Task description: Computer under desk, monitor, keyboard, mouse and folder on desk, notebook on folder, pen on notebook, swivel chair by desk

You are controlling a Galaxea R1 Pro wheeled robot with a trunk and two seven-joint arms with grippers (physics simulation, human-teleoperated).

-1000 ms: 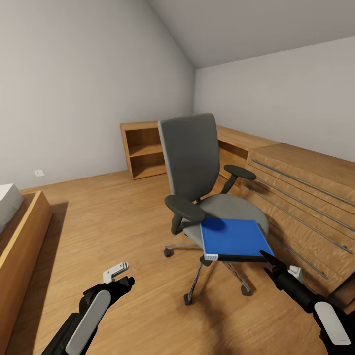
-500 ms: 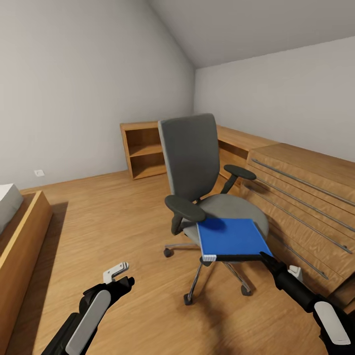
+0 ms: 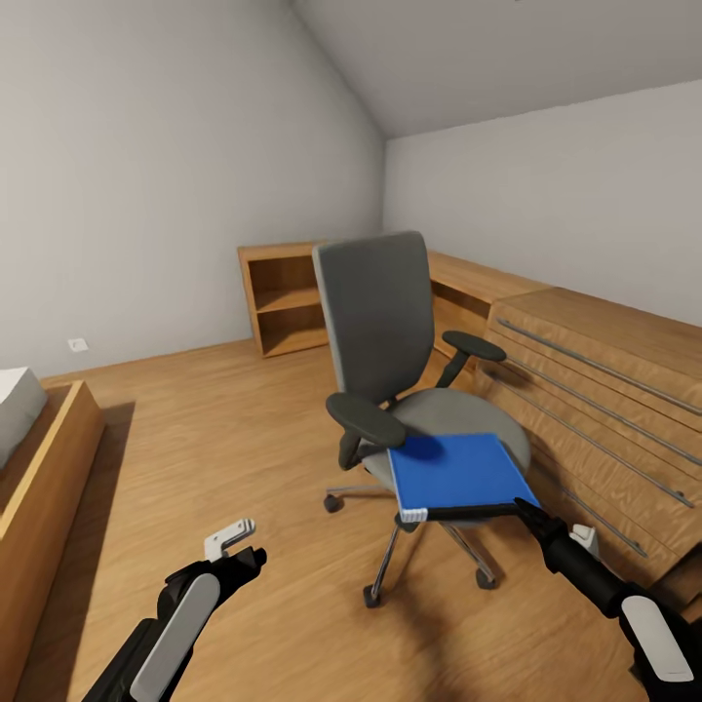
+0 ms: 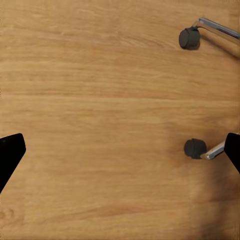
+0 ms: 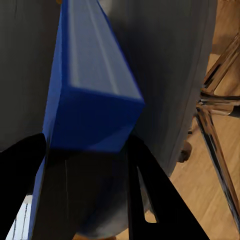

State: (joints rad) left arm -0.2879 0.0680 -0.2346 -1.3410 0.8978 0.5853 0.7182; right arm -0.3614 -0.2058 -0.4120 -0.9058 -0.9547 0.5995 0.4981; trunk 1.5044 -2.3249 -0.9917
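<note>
**Right arm grips folder on chair seat**

Right gripper (image 3: 531,515), arm reaching toward 11 o'clock, has its jaws closed on the bright blue folder (image 3: 456,473), lying flat on the swivel chair (image 3: 390,351) seat. Left gripper (image 3: 234,546) hovers over the floor (image 3: 244,429), jaws spread wide, empty.

Wooden plank floor (image 3: 214,439) spanning the room. Open wooden bookshelf (image 3: 283,297) at 12 o'clock against the grey wall (image 3: 146,195). Long wooden drawer cabinet (image 3: 604,390) (with thin metal rail handles) from 1 to 3 o'clock. Wooden bed frame (image 3: 39,478) at 9 o'clock, white bedding on it. Small wall socket (image 3: 76,343) at 10 o'clock, low.
</note>
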